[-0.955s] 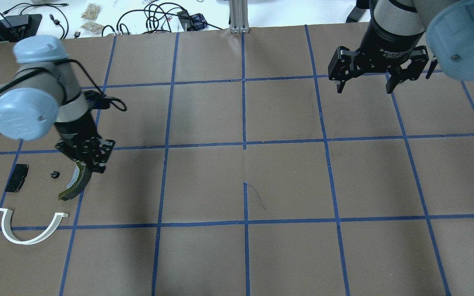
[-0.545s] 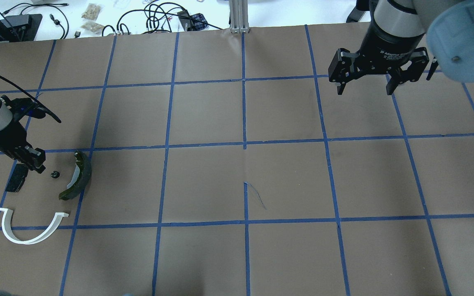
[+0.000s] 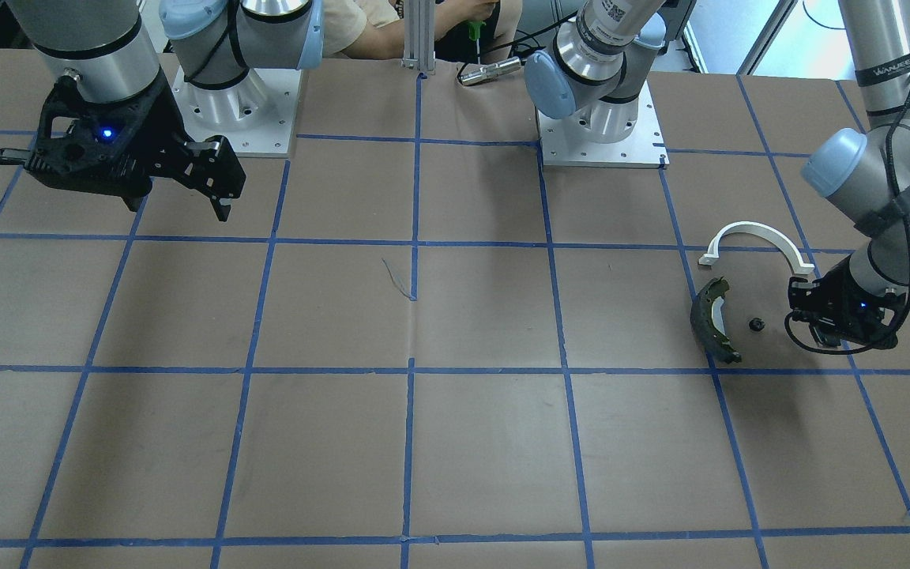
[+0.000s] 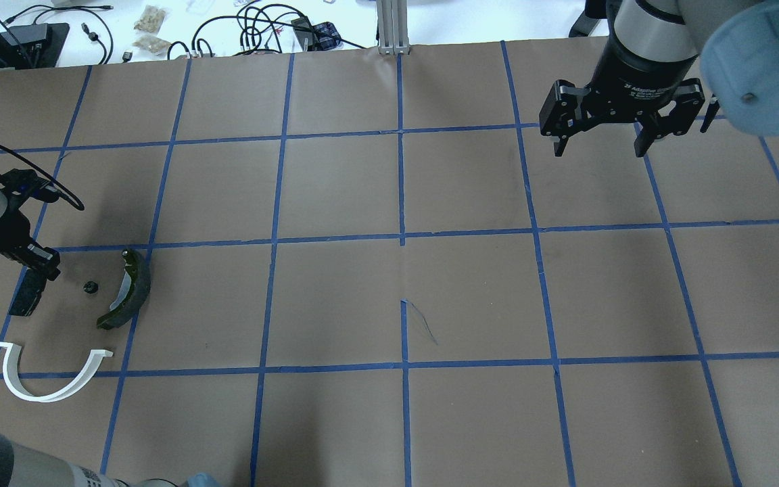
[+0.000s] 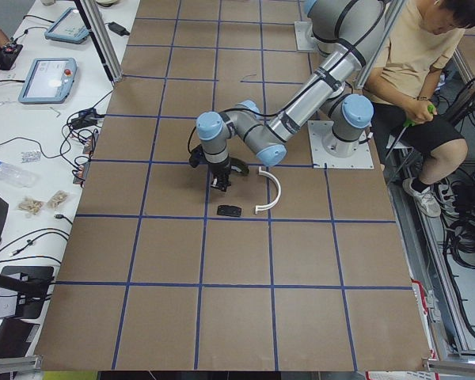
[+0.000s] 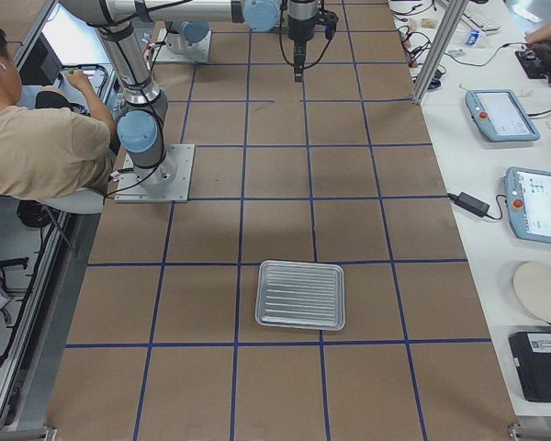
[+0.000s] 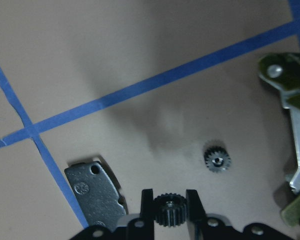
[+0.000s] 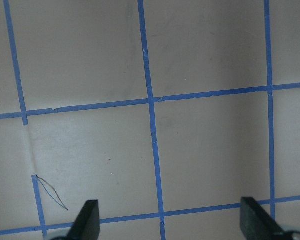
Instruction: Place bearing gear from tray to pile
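At the left end of the counter (image 4: 335, 297), your left gripper (image 7: 170, 200) is pinching a small bearing gear (image 7: 170, 210) between its fingertips. It hangs over the pile (image 4: 90, 287), just beside the black rectangular pad (image 7: 95, 192). The pinch lies across the toothed rim, which likely stops so small a part from twisting out. To its right, a second gear (image 7: 217, 161) lies flat on the paper, apart from the pad. Further right is the dark brake shoe (image 4: 126, 291) with its olive edge, and the white half-ring bracket (image 4: 51, 375) lies nearer the robot. None of these parts touch one another, so you have bare paper between pad and gear for the release. You would probably do well to let go low, since a round gear may roll. Far to the right, your right gripper (image 4: 599, 149) hangs spread wide and empty. The ribbed metal tray (image 6: 301, 294) beyond it appears bare. The counter is brown paper ruled with blue tape. Cables (image 4: 254, 30) sprawl past its far edge, a person in a beige shirt (image 6: 37, 147) sits behind the robot, and teach pendants (image 6: 503, 115) rest on a side bench.
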Action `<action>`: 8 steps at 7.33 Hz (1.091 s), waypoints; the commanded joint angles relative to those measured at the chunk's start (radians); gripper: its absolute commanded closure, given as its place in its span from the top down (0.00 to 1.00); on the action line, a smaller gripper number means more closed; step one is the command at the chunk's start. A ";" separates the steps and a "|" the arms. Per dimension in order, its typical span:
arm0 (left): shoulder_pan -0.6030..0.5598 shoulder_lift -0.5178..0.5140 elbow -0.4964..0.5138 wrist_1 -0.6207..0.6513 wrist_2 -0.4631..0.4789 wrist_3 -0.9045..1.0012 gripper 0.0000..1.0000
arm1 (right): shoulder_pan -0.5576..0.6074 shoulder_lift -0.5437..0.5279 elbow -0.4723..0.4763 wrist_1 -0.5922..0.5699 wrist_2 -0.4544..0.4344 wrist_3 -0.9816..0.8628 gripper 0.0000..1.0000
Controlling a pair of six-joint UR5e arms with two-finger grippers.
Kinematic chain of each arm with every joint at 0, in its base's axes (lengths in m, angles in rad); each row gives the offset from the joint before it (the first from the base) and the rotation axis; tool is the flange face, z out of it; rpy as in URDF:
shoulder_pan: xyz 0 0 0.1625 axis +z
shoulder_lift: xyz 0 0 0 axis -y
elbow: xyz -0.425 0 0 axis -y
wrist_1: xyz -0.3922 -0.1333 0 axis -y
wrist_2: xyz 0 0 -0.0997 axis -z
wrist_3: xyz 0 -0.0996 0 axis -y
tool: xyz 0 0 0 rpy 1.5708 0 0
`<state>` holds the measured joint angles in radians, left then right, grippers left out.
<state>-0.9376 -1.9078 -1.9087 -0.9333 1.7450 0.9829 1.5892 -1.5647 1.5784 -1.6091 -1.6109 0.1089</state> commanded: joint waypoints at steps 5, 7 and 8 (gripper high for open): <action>0.006 0.001 -0.020 -0.001 -0.019 -0.003 0.98 | 0.000 0.000 0.000 -0.002 -0.003 0.002 1.00; 0.003 0.009 -0.018 -0.002 -0.021 -0.015 0.98 | 0.000 0.000 -0.001 -0.002 -0.003 0.002 1.00; -0.003 0.016 -0.012 -0.002 -0.019 -0.016 0.98 | 0.000 0.000 -0.003 -0.002 -0.003 0.002 1.00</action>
<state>-0.9346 -1.8993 -1.9257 -0.9352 1.7248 0.9714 1.5892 -1.5647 1.5764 -1.6107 -1.6138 0.1104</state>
